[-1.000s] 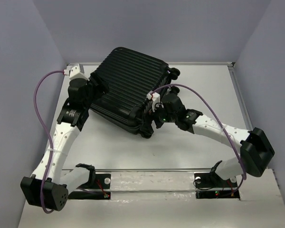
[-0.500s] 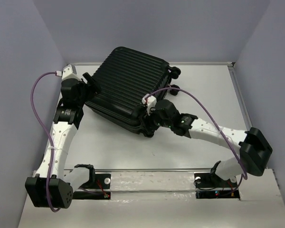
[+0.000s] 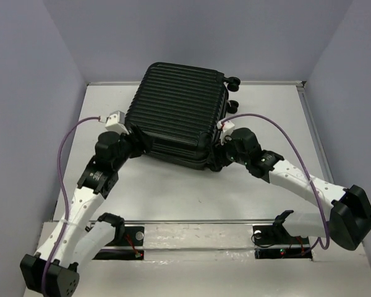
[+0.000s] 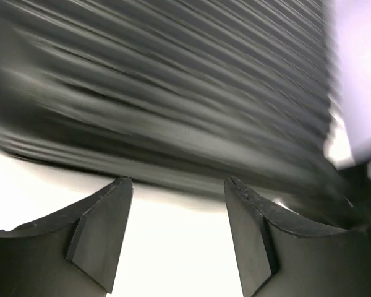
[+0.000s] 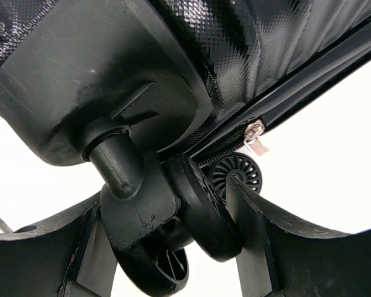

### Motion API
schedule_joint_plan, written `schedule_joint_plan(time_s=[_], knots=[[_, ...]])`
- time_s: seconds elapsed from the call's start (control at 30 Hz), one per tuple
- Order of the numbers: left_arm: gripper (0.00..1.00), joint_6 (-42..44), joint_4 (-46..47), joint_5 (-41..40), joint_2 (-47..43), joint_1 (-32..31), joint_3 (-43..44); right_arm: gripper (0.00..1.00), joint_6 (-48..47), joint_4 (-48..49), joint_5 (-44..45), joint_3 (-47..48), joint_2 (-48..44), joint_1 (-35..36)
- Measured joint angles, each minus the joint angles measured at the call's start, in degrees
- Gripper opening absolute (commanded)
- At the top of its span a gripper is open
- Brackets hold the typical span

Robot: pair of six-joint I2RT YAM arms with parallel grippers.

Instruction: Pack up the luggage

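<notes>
Two arms flank the shut luggage [image 3: 176, 111], now turned square at the far middle of the table [image 3: 173, 192]. My left gripper [image 4: 176, 185] gapes empty; my right gripper [image 5: 166, 192] straddles a wheel [image 5: 201, 210], clamped or not I cannot tell.

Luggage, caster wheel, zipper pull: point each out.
luggage [image 3: 176, 105], top external view, middle of the ribbed shell.
caster wheel [image 5: 204, 210], right wrist view, tread of the near wheel.
zipper pull [image 5: 255, 132], right wrist view, silver tab.
</notes>
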Motion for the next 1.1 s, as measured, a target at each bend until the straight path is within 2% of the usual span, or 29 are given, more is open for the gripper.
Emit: schedule_joint_plan(time_s=[0.03,0.07,0.13,0.17,0.27,0.33,0.37,0.53,0.63,0.67,0.83,1.1], knots=[[0.70,-0.76,0.46,-0.39,-1.77,-4.44,-1.18,0.09,0.31,0.09,-0.96,0.00,0.26,-0.02],[0.70,-1.51,0.83,-0.90,-2.91,-7.67,-2.16,0.23,0.70,0.26,-2.05,0.02,0.52,-0.02],[0.68,-3.26,2.03,-1.51,-4.42,-13.70,-4.79,0.43,1.57,0.37,-3.65,0.02,0.76,-0.22],[0.68,-4.04,2.67,-1.77,-4.76,-15.61,-5.95,0.60,2.14,0.39,-4.39,0.02,0.74,-0.37],[0.66,-6.93,5.16,-2.40,-4.74,-20.76,-10.91,0.78,3.48,0.44,-5.92,-0.22,0.02,-0.68],[0.65,-8.52,6.16,-2.51,-3.80,-22.80,-13.16,0.78,4.09,0.35,-7.72,-0.44,-1.46,-0.72],[0.65,-9.38,6.93,-2.75,-2.95,-24.48,-14.23,0.74,4.26,0.50,-8.85,-0.44,-3.15,-0.66],[0.66,-11.72,12.26,-4.15,2.03,-33.48,-14.58,0.67,5.18,0.48,-5.33,-4.74,-13.75,-1.38],[0.69,-12.33,16.28,-4.68,6.49,-38.49,-13.79,0.59,7.32,0.70,-2.01,-6.86,-18.21,-2.32],[0.71,-12.50,17.75,-4.68,8.24,-39.54,-13.38,0.50,8.28,0.79,-0.22,-7.48,-18.99,-2.86],[0.87,-13.29,22.64,-4.92,15.21,-42.27,-10.38,0.30,12.35,1.01,5.90,-7.93,-16.85,-6.08],[0.93,-16.70,30.18,-8.92,22.64,-44.92,-4.35,0.25,15.08,2.64,8.70,-7.93,-8.04,-11.08]])
